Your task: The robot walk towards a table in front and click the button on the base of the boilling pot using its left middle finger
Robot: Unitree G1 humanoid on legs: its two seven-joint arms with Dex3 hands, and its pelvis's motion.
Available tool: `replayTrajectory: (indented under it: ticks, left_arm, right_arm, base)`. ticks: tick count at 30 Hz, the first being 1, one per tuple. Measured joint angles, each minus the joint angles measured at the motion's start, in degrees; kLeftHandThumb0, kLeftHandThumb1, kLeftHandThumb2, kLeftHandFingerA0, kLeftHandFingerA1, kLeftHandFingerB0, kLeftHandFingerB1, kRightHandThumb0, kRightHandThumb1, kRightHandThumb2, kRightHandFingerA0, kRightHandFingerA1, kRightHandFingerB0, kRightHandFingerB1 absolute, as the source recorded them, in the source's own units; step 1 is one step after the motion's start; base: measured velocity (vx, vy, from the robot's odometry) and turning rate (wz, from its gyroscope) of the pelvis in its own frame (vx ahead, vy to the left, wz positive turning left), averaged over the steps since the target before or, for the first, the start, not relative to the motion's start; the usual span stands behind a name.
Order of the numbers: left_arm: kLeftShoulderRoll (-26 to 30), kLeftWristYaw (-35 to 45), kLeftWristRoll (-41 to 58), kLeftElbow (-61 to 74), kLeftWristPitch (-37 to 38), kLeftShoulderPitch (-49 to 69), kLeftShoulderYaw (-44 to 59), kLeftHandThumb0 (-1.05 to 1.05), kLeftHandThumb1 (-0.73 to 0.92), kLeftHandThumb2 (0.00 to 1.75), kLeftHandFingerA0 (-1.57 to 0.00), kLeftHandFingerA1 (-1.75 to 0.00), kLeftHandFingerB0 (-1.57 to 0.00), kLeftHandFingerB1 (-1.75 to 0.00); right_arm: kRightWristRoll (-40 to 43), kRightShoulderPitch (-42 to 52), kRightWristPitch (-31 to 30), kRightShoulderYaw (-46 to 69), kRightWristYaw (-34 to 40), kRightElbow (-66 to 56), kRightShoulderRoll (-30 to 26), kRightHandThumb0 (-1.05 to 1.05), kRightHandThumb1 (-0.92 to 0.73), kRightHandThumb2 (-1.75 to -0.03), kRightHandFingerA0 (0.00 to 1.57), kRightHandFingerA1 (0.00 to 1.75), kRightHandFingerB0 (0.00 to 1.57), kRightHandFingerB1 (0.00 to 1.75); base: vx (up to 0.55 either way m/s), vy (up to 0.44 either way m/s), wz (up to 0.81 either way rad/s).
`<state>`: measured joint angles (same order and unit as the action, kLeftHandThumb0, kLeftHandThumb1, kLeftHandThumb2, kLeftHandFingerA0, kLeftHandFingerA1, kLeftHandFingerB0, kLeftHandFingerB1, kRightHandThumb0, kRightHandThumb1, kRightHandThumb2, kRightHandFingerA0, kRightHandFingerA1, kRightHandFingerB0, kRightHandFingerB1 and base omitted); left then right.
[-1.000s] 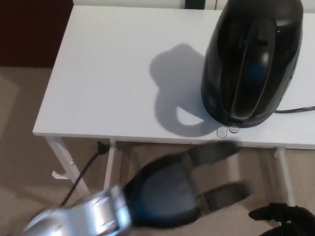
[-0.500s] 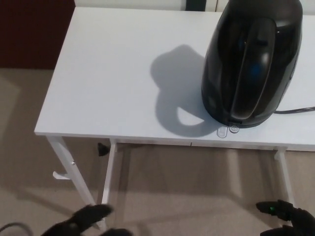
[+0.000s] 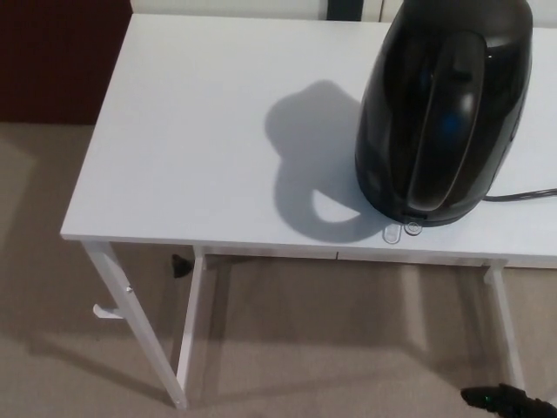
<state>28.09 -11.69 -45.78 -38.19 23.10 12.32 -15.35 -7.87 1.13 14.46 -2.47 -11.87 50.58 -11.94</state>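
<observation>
On the white table [image 3: 200, 131] ahead of you, the black kettle [image 3: 444, 113] stands at the right, its button tab [image 3: 412, 228] by the front edge. Your left hand is out of view; only a dark tip of your right hand [image 3: 506, 401] shows, so I cannot tell its grip. Reaching blind, you could shove the kettle or snag its cord [image 3: 522, 195]. Its contents are hidden
</observation>
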Motion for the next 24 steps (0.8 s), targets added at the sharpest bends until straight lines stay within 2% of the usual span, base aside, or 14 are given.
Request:
replayTrajectory:
  ticks: [11, 24]
  left_arm:
    - [-5.1, 8.0, 10.4, -14.8, 0.0, -3.2, 11.3, -0.30, 0.39, 0.91, -0.02, -0.49, 0.00, -0.48]
    - [-6.8, 17.6, 21.3, -21.0, 0.9, -6.5, 16.4, -0.31, 0.38, 0.91, -0.02, -0.49, 0.00, -0.48]
  right_arm:
    - [0.2, 4.2, 0.8, 1.7, 0.5, 0.8, -0.1, -0.10, -0.43, -0.88, 0.44, 0.62, 0.25, 0.53]
    - [1.1, 5.1, 2.4, 4.1, 1.3, 0.9, -1.6, -0.12, -0.44, -0.88, 0.46, 0.64, 0.24, 0.53]
  base:
    - [0.00, 0.000, 0.00]
    - [0.00, 0.000, 0.00]
